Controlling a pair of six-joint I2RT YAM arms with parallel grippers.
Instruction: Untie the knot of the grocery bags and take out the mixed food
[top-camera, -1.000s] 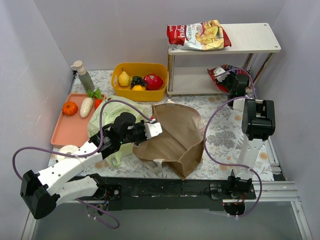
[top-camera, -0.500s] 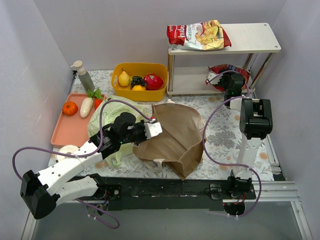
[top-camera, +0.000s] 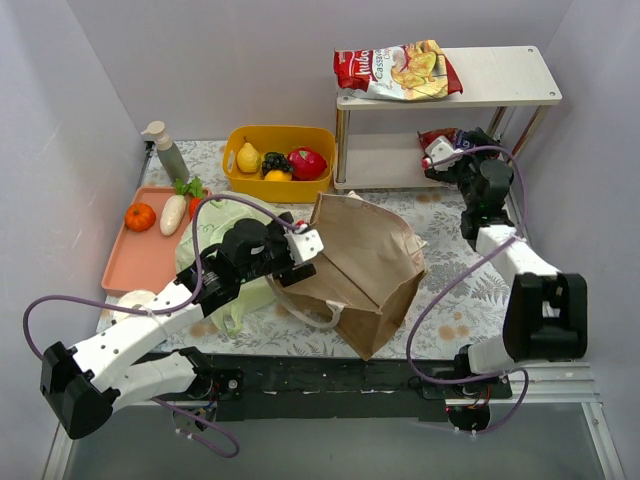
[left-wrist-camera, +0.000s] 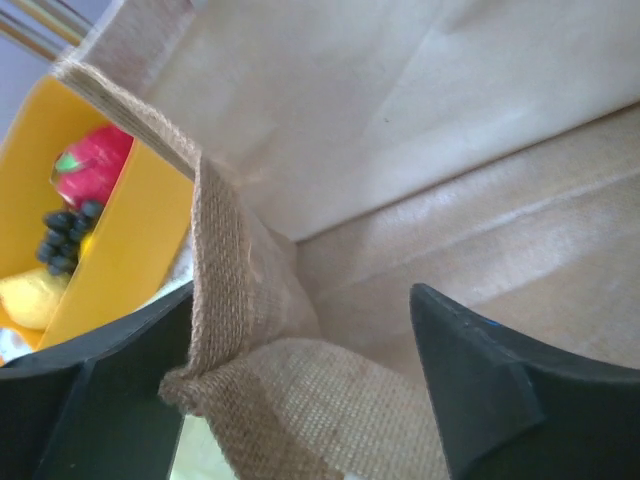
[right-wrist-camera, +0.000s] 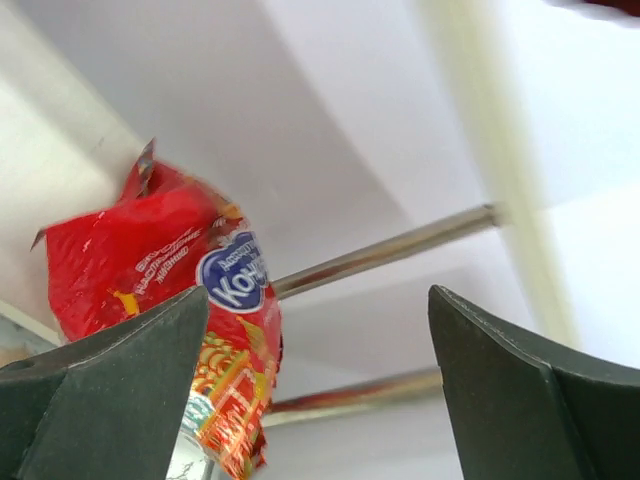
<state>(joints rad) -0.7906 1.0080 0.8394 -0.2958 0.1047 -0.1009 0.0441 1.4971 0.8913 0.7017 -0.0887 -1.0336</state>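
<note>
While the left gripper (top-camera: 304, 248) (left-wrist-camera: 300, 295) is open, the rough top edge of the brown bag (top-camera: 365, 265) (left-wrist-camera: 450, 120) sits between its two dark fingers, close to one of them. The bag stands in the middle of the counter (top-camera: 455, 275) with its mouth facing this gripper, and a white rope handle (top-camera: 325, 315) hangs out at the front. Just beside it, under the left arm, lies the thin green bag (top-camera: 225, 210).

The right gripper (top-camera: 440, 155) (right-wrist-camera: 318, 293) is open wide too. It is at the low shelf (top-camera: 385, 168), and a red snack packet (top-camera: 447, 135) (right-wrist-camera: 150, 260) lies on that shelf just past its fingers. Another snack packet (top-camera: 400, 68) rests on the top shelf.

Behind the bags is a yellow basket (top-camera: 280, 188) (left-wrist-camera: 120, 250) with a pear (top-camera: 247, 157), dark grapes (top-camera: 273, 160) and a red fruit (top-camera: 307, 162) inside. On the pink tray (top-camera: 140, 262) at the left lie a tangerine (top-camera: 140, 216), a white radish (top-camera: 172, 214) and a carrot (top-camera: 195, 203).
</note>
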